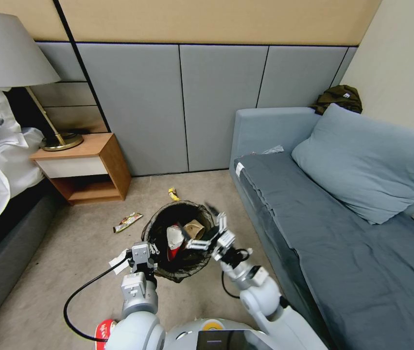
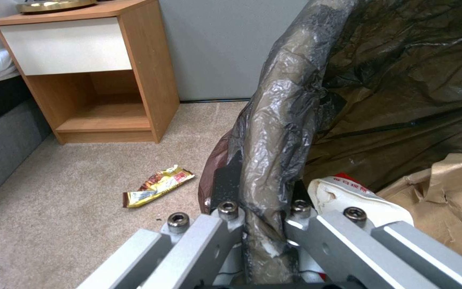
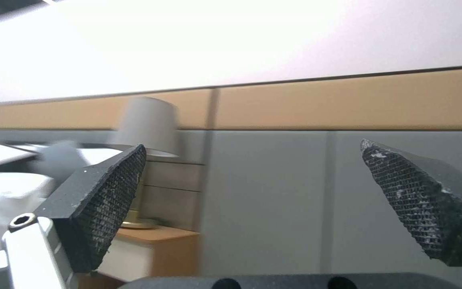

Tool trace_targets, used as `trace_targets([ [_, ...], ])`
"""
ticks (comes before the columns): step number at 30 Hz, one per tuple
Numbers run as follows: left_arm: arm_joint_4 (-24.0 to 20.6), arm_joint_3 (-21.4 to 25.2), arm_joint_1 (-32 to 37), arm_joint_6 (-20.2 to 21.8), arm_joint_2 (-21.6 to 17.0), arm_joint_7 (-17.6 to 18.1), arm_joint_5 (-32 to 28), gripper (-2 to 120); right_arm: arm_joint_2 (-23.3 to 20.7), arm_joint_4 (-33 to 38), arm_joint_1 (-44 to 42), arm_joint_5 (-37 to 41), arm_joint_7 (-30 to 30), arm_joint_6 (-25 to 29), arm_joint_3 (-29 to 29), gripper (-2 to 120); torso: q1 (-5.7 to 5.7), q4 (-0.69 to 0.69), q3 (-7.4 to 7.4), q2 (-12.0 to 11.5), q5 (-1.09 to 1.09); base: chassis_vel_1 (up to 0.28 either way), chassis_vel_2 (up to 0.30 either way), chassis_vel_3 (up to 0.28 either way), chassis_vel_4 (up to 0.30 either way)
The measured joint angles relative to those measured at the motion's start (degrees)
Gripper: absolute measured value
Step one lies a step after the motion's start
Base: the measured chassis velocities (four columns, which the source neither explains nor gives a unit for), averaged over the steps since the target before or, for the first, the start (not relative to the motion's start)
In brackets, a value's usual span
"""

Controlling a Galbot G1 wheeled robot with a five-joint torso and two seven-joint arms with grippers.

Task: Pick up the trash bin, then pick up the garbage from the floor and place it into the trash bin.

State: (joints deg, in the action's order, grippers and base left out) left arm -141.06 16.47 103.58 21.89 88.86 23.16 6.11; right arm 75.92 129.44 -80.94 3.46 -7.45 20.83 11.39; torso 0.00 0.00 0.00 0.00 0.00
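bin: trash bin (image 1: pixel 180 239) sits dead centre in front of the robot, liner rim pinched by the left gripper (image 2: pixel 258 224) at its 8 o'clock, I guess to keep it steady.
right claw: right gripper (image 1: pixel 216 233) hovers over the rim at 3 o'clock, spread wide, holding nothing.
inside: red-and-white wrapper (image 1: pixel 174 237), tan paper bag (image 1: pixel 195 228).
floor: several pieces left, among them brown wrapper (image 1: pixel 128 221) at 10 o'clock, yellow wrapper (image 1: pixel 173 194) at 12.

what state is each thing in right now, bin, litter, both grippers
trash bin: upright, held by its rim, black liner over the rim
left gripper: shut on the bin's rim
right gripper: open, empty, over the bin's mouth
red-and-white wrapper: inside the bin
tan paper bag: inside the bin
brown wrapper: lying on the carpet beside the nightstand
yellow wrapper: lying on the carpet behind the bin
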Motion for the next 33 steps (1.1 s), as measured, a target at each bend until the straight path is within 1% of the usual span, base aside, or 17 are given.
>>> trace_targets([
  [1, 0.0, 0.0, 0.0, 0.0, 0.0, 0.0, 0.0, 0, 0.58, 0.0, -1.54, -0.82, 1.11, 0.58, 1.73, 100, 0.0, 0.0, 0.0, 0.0, 0.0, 0.0, 0.0, 0.0, 0.0],
  [2, 0.0, 0.0, 0.0, 0.0, 0.0, 0.0, 0.0, 0, 0.58, 0.0, -1.54, -0.82, 1.11, 0.58, 1.73, 100, 0.0, 0.0, 0.0, 0.0, 0.0, 0.0, 0.0, 0.0, 0.0],
  [4, 0.0, 0.0, 0.0, 0.0, 0.0, 0.0, 0.0, 0, 1.26, -0.05, -4.72, -1.53, 3.84, 1.47, 3.82, 100, 0.0, -0.01, 0.0, 0.0, 0.0, 0.0, 0.0, 0.0, 0.0],
  [6, 0.0, 0.0, 0.0, 0.0, 0.0, 0.0, 0.0, 0, 1.5, -0.05, -5.55, -1.58, 4.55, 1.65, 4.36, 100, 0.0, -0.01, 0.0, 0.0, 0.0, 0.0, 0.0, 0.0, 0.0],
  [7, 0.0, 0.0, 0.0, 0.0, 0.0, 0.0, 0.01, 0, 2.11, -0.05, -6.96, -1.61, 5.71, 2.04, 5.75, 100, 0.0, -0.01, 0.0, 0.0, 0.0, 0.0, 0.0, 0.0, 0.0],
  [13, 0.0, 0.0, 0.0, 0.0, 0.0, 0.0, 0.0, 0, 3.63, -1.09, -8.41, -1.83, 8.72, 3.24, 8.56, 100, 0.0, 0.0, 0.0, 0.0, 0.0, 0.0, 0.0, 0.0, 0.0],
  [15, 0.0, 0.0, 0.0, 0.0, 0.0, 0.0, 0.0, 0, 3.92, -1.51, -8.72, -1.93, 9.27, 3.53, 8.87, 100, 0.0, 0.0, 0.0, 0.0, 0.0, 0.0, 0.0, 0.0, 0.0],
  [16, 0.0, 0.0, 0.0, 0.0, 0.0, 0.0, 0.0, 0, 4.28, -2.39, -9.67, -2.13, 9.87, 4.53, 9.33, 100, 0.0, 0.0, 0.0, 0.0, -0.01, 0.0, 0.0, 0.0, 0.0],
  [23, 0.0, 0.0, 0.0, 0.0, 0.0, 0.0, 0.0, 0, 4.86, -4.66, -11.22, -3.03, 9.96, 7.49, 9.13, 100, 0.0, 0.0, 0.01, 0.0, -0.01, 0.0, 0.0, 0.0, 0.0],
  [33, 0.0, 0.0, 0.0, 0.0, 0.0, 0.0, 0.0, 0, 4.83, -5.29, -10.65, -3.04, 9.89, 7.82, 8.92, 100, 0.0, -0.01, 0.01, 0.0, -0.01, 0.0, 0.0, 0.0, 0.0],
])
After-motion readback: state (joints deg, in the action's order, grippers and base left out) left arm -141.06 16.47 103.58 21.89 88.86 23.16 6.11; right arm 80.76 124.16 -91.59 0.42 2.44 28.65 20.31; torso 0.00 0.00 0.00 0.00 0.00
